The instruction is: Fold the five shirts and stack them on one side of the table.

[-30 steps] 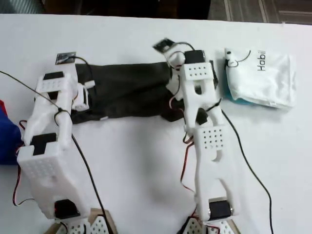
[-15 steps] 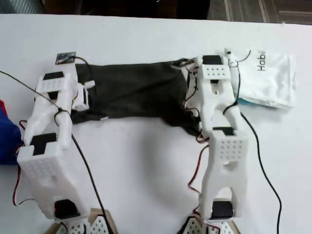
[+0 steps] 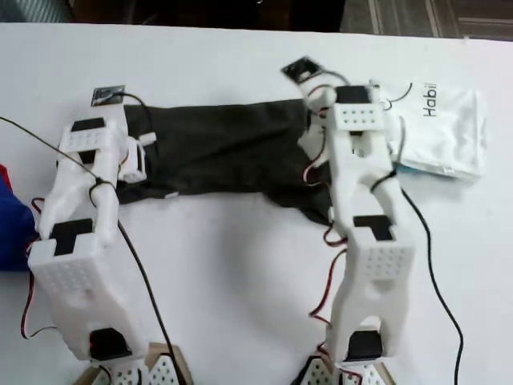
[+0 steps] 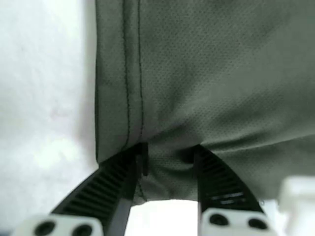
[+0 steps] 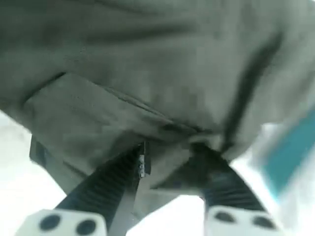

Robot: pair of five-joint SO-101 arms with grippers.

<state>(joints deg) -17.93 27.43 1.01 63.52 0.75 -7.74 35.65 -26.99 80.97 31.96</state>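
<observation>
The left gripper and right gripper each pinch an end of the dark shirt, spread just beside the folded white shirt, apparently tensioning it for folding.

Print, one item: a short word in dark letters on the folded white shirt, which lies at the far right of the table, just beside the end of the dark shirt. The word runs sideways along the cloth near the white shirt's far edge, begins with a capital and breaks off at that edge, so it cannot be taken whole. Other surfaces, high view and both wrist views: nothing legible.
</observation>
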